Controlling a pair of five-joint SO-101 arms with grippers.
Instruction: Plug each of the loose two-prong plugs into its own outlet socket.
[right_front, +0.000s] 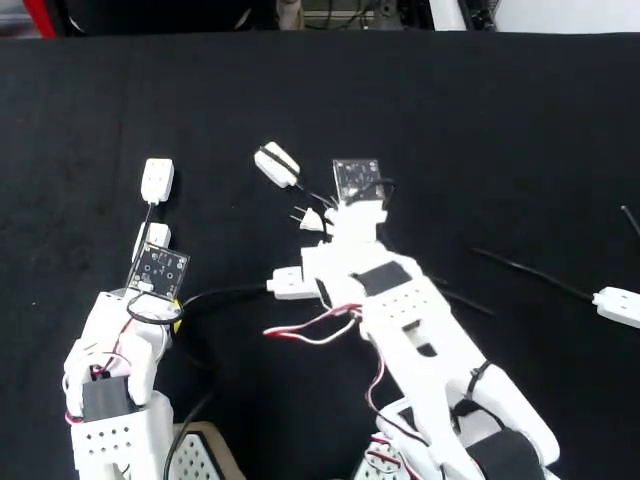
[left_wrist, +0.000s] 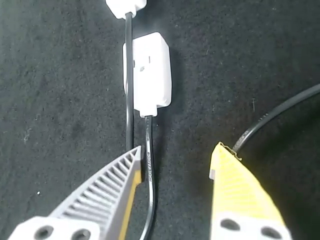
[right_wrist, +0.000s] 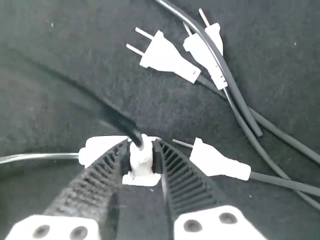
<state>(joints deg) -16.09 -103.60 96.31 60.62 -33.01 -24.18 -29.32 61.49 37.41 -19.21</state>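
Observation:
My left gripper (left_wrist: 177, 150) stands open just short of a white outlet socket (left_wrist: 147, 70) whose black cable runs back between the fingers. In the high view this socket (right_front: 148, 236) lies ahead of the left arm, with a second white socket (right_front: 157, 180) beyond it. My right gripper (right_wrist: 141, 145) is shut on a white plug (right_wrist: 141, 159) held upright, its black cable leaving the top. Three loose two-prong plugs lie around it: one plug (right_wrist: 162, 55), a second (right_wrist: 207, 42) and a third (right_wrist: 215, 160). In the high view the right gripper (right_front: 335, 215) sits mid-table beside a loose plug (right_front: 312, 220).
Another white socket (right_front: 290, 283) lies beside the right arm, and a white piece (right_front: 277, 165) farther back. A white connector (right_front: 617, 305) on a thin black cable sits at the right edge. Black cables (right_wrist: 240, 105) cross the dark cloth.

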